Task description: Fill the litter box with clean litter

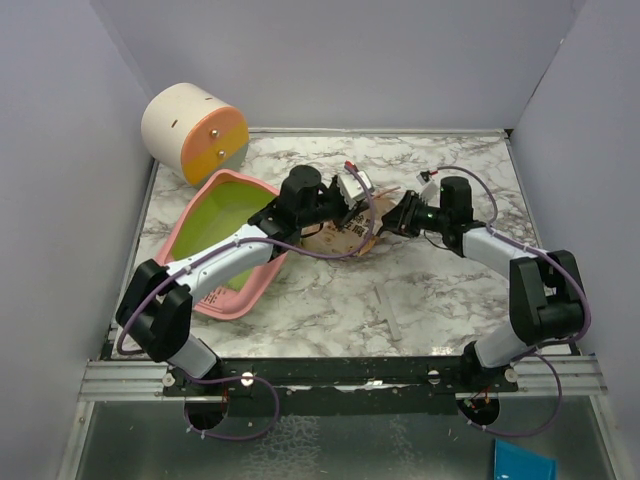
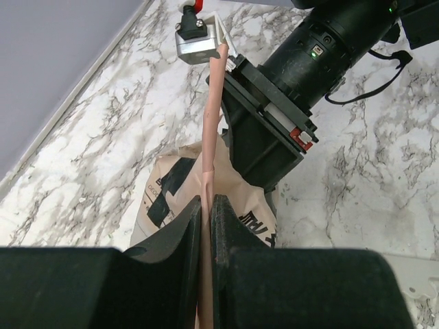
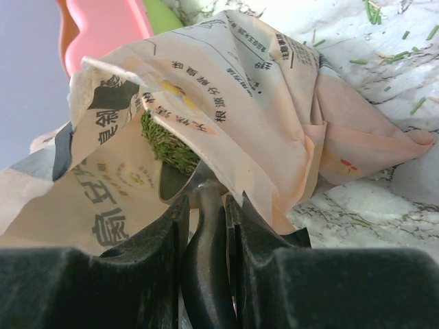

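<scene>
The pink litter box with its lime-green bottom lies at the left of the table. Its rim also shows in the right wrist view as the litter box. A tan paper bag lies just right of it. My left gripper is shut on the bag's upright top edge. My right gripper is shut on the dark handle of a metal scoop. The scoop's bowl is inside the bag's mouth, against the clean litter. In the top view both grippers meet over the bag, my left gripper facing my right gripper.
A cream-and-orange cylinder lies at the back left, beyond the litter box. Stray green granules are scattered on the marble table past the bag. Grey walls close in the left, back and right sides.
</scene>
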Tool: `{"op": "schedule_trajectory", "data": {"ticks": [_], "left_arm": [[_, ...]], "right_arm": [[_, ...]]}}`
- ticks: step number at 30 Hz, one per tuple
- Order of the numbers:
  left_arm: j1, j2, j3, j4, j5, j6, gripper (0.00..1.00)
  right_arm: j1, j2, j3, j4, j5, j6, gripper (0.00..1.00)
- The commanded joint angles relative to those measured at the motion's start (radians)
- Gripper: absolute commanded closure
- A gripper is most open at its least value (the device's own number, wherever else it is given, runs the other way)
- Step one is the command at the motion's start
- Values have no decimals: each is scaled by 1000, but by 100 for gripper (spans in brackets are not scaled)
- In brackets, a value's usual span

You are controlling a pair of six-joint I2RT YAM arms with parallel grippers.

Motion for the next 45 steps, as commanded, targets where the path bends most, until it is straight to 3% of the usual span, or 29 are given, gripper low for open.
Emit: {"op": "schedule_trajectory", "data": {"ticks": [1, 12, 29, 33, 45], "left_arm": [[27, -57, -15, -46, -2, 11, 100], [37, -95, -28, -82, -7, 22, 100], [43, -114, -38, -41, -37, -6, 100], [43, -123, -44, -27, -37, -19, 100], [44, -148, -45, -16, -36, -44, 97]], "right_arm": [[-17, -53, -19, 118, -122, 127, 99], [-78, -101, -9, 169, -170, 212, 99], [-332, -234, -105, 201, -350, 254, 99], [-357, -257, -137, 288, -377, 284, 99], [-363, -366, -147, 267, -362, 161, 99]]}}
